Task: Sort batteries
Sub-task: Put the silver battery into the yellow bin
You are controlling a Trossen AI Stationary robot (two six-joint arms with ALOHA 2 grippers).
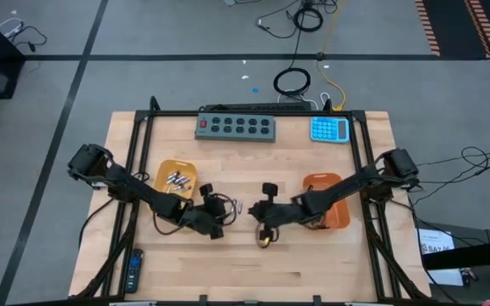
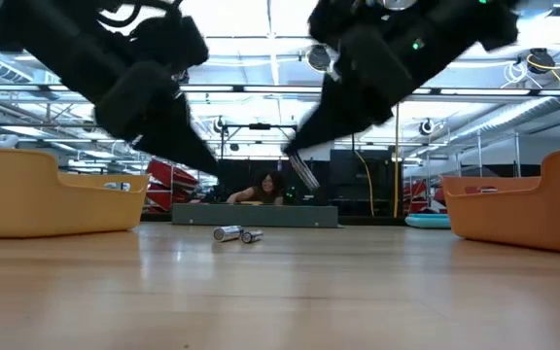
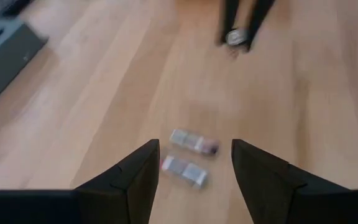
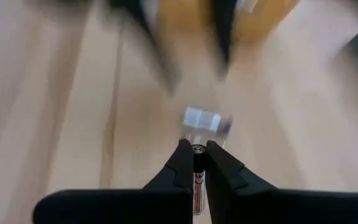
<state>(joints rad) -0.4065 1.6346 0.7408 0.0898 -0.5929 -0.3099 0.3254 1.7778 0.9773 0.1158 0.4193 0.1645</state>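
Two silvery batteries (image 3: 191, 155) lie side by side on the wood table, also in the low view (image 2: 238, 233). My left gripper (image 3: 194, 177) is open and hovers above them, one finger on either side; in the high view it is at mid-table (image 1: 226, 207). My right gripper (image 4: 197, 155) faces it from the right (image 1: 255, 214) and is shut on a small dark battery (image 4: 197, 177). The left orange tray (image 1: 165, 170) holds several silvery batteries (image 1: 177, 180). The right orange tray (image 1: 337, 214) sits under the right arm. My right gripper pinches the small dark battery between its two fingers. The battery lies across the fingers, its metal end (image 4: 197, 149) showing at their tips. The fingers (image 2: 304, 170) slant down from the table's right side, and the battery is lifted clear of the table.
A grey power strip (image 1: 236, 127) and a blue calculator (image 1: 329, 129) lie along the far edge. A black remote (image 1: 133, 270) is at the near left corner. A person (image 2: 265, 188) sits in the room beyond the table. Bare wood lies toward the near edge.
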